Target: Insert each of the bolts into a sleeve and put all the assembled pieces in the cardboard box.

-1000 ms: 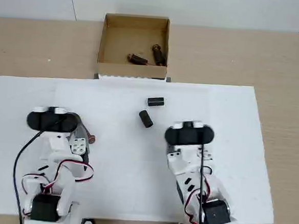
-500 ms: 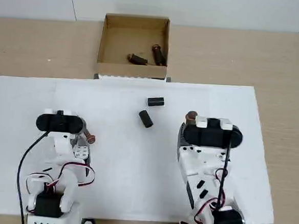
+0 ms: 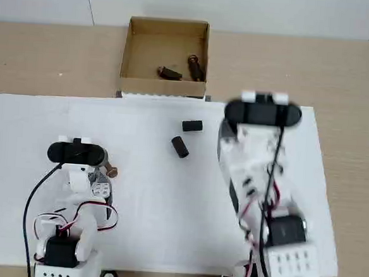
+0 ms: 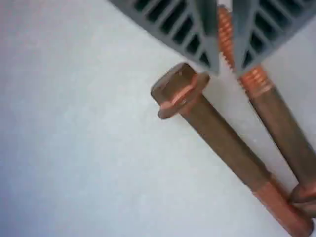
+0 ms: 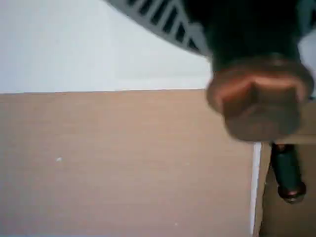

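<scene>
bright, even, diffuse light; shadows soft and faint

The box (image 3: 163,86) stands on the table (image 3: 51,53) behind the sheet (image 3: 148,199), two pieces (image 3: 169,73) in it. Two sleeves (image 3: 192,126) lie on the sheet before it, two bolts (image 4: 222,143) farther left.

Robotics lab bench; wooden table (image 3: 51,53), white sheet (image 3: 148,199)
</scene>
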Motion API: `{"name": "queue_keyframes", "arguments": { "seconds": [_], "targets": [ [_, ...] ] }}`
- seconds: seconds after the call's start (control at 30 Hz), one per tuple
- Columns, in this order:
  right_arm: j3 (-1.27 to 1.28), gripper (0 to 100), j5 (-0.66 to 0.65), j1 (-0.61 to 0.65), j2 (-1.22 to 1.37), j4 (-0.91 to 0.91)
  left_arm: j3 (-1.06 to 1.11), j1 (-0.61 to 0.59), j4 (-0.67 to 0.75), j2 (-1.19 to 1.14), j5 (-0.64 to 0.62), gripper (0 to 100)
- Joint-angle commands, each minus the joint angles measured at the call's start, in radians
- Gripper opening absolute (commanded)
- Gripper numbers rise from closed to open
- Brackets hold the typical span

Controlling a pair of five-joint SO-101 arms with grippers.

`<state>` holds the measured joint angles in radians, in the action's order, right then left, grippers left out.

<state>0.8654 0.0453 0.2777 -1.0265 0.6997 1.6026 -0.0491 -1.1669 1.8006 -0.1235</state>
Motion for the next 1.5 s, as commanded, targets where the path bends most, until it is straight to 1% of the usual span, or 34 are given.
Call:
{"name": "queue_keyframes", "arguments": {
  "seconds": [0.0, 0.17, 0.43, 0.67, 0.9, 1.03, 1.13, 1.27, 1.37, 1.47],
  "targets": [
    [-0.137, 0.4, 0.011, -0.002, 0.213, -0.110, -0.005, -0.006, 0.002, 0.008, 0.008, 1],
    [-0.267, 0.4, 0.006, -0.002, 0.479, -0.240, -0.005, -0.006, 0.002, 0.008, 0.006, 1],
    [-0.677, 0.4, 0.000, -0.002, 0.903, -0.254, -0.005, -0.006, 0.002, 0.008, 0.003, 1],
    [-1.014, 0.4, -0.184, 0.005, 1.227, -0.257, -0.005, -0.006, 0.002, 0.008, 0.005, 1],
    [-1.234, 0.4, -0.493, 0.044, 1.445, -0.262, -0.005, -0.006, 0.002, 0.008, 0.002, 1],
    [-1.332, 0.4, -0.600, 0.064, 1.547, -0.262, -0.005, -0.006, 0.002, 0.008, 0.002, 1],
    [-1.401, 0.4, -0.651, 0.067, 1.635, -0.265, -0.005, -0.006, 0.002, 0.008, 0.000, 1],
    [-1.502, 0.7, -0.663, 0.064, 1.758, -0.325, -0.005, -0.006, 0.002, 0.008, 0.000, 1],
    [-1.576, 1.1, -0.663, 0.065, 1.831, -0.326, -0.005, -0.006, 0.002, 0.008, 0.000, 1],
    [-1.636, 7.6, -0.658, 0.067, 1.879, -0.282, -0.005, -0.006, 0.002, 0.008, 0.000, 1]
  ]
}}
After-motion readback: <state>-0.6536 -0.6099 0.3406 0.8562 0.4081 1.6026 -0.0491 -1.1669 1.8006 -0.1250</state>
